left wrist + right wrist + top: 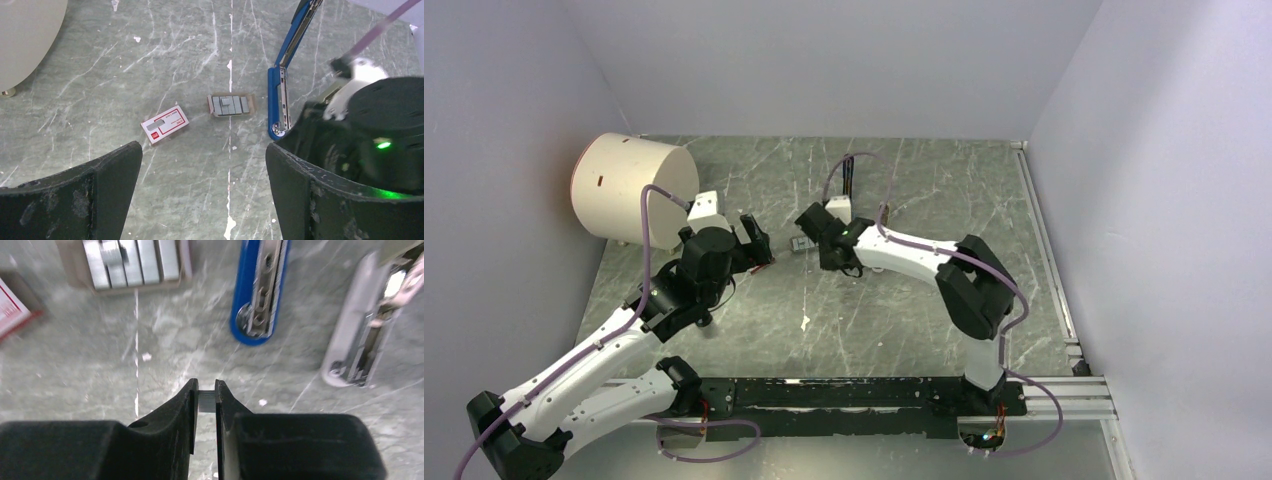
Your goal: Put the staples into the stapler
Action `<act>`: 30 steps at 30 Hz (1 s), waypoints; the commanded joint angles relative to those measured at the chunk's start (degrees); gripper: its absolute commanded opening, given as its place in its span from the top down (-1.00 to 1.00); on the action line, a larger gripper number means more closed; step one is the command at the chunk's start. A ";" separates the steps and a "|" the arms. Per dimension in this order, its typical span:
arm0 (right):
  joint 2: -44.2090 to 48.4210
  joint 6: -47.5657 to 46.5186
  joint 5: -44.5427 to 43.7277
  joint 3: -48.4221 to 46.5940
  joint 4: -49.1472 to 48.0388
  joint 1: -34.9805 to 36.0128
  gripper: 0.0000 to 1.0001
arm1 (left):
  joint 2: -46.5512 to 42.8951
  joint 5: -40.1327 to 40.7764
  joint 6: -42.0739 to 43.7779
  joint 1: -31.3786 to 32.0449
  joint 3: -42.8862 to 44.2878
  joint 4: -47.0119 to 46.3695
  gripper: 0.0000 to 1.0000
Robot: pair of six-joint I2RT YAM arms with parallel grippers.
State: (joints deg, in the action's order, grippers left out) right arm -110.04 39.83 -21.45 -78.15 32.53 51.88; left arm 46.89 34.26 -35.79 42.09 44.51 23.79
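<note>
The blue stapler (257, 295) lies hinged open on the table, its metal channel facing up; it also shows in the left wrist view (277, 100) and in the top view (849, 178). A small open tray of staples (131, 262) lies to its left. My right gripper (206, 401) is shut on a short grey strip of staples, held just above the table short of the stapler's rounded end. My left gripper (205, 165) is open and empty, well above the table near the tray (230, 105).
A pale off-white slim bar (360, 335) lies right of the stapler. A red-and-white staple box sleeve (165, 125) lies left of the tray. A big cream cylinder (629, 190) stands at the back left. Walls enclose the table.
</note>
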 commanded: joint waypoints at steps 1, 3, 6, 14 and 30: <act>4.47 -1.98 -5.94 -0.12 -4.65 -3.37 0.61 | 0.25 -0.25 0.07 -0.35 0.05 -1.03 -0.96; 4.80 -2.87 -6.14 0.20 -6.70 -4.96 0.61 | 0.44 -0.25 0.11 -0.37 0.09 -1.18 -0.96; 4.26 -4.46 -5.78 0.33 -9.35 -7.53 0.61 | 0.69 -0.25 0.19 -0.39 0.13 -1.37 -0.96; 0.37 -7.21 -5.03 -0.69 -14.64 -10.75 0.60 | 1.90 0.05 0.41 -0.34 0.66 -1.20 -0.96; -3.33 -7.09 -3.35 -3.53 -15.31 -11.71 0.60 | 2.64 0.45 0.85 -0.38 1.08 -1.21 -0.96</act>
State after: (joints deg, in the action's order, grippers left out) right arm -112.51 33.12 -23.77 -79.72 19.20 40.71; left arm 49.41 34.28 -35.75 42.09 44.51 23.79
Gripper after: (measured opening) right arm 0.203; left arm 0.980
